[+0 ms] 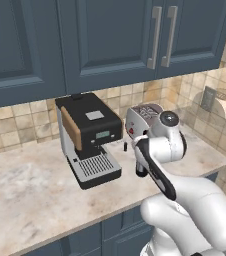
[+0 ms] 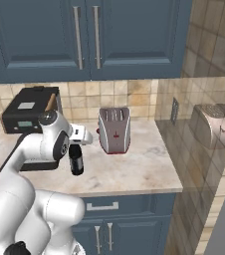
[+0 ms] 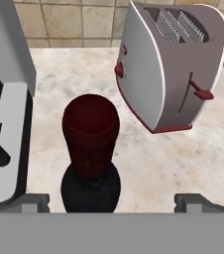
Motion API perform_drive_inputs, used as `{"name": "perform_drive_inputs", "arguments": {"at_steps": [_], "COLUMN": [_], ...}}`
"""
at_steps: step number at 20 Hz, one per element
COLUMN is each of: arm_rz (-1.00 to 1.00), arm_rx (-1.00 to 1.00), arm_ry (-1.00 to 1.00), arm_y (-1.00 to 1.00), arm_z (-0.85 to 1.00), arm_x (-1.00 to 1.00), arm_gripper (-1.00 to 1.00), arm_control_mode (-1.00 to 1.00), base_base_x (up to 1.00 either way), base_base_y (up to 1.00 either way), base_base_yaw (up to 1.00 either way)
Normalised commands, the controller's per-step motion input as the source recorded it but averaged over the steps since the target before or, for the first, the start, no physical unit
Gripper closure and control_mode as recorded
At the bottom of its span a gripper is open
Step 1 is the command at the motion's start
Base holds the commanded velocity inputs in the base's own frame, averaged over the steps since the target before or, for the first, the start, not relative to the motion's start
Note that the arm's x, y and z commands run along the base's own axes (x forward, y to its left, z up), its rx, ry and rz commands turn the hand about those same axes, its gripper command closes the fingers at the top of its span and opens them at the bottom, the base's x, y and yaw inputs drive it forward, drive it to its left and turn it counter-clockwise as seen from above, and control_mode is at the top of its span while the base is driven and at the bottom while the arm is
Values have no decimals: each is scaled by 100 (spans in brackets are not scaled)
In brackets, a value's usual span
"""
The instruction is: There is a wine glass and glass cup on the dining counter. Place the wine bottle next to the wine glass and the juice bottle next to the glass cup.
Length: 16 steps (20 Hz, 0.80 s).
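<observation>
Spread wide, the jaws of the gripper point(image 3: 112, 201) hang directly above the wine bottle point(image 3: 90, 149), their tips to either side of it and not touching, the dark red top centred just left of midway between them. It stands on the marbled kitchen worktop point(image 1: 30, 190) over blue drawers point(image 2: 104, 206), between the black coffee machine point(image 1: 87, 137) and the silver toaster point(image 2: 114, 129), under blue wall cabinets point(image 1: 110, 40) with a tan tiled backsplash point(image 2: 134, 94) behind. Its long axis is upright, neck pointing straight up toward the hand.
</observation>
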Motion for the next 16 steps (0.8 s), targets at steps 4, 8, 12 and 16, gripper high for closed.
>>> {"name": "perform_drive_inputs", "arguments": {"at_steps": [4,8,12,16], "arm_rz": [0,-1,0,0], "arm_rx": [0,0,0,0], "arm_ry": [0,0,0,0], "arm_y": [9,5,3,1], "arm_z": [-17,-20,-19,-17], "arm_x": [5,8,9,13], "arm_gripper": [-100,-100,-100,-100], "arm_control_mode": [-100,-100,-100,-100], "base_base_x": [0,0,0,0], "base_base_y": [0,0,0,0], "base_base_yaw": [0,0,0,0]}}
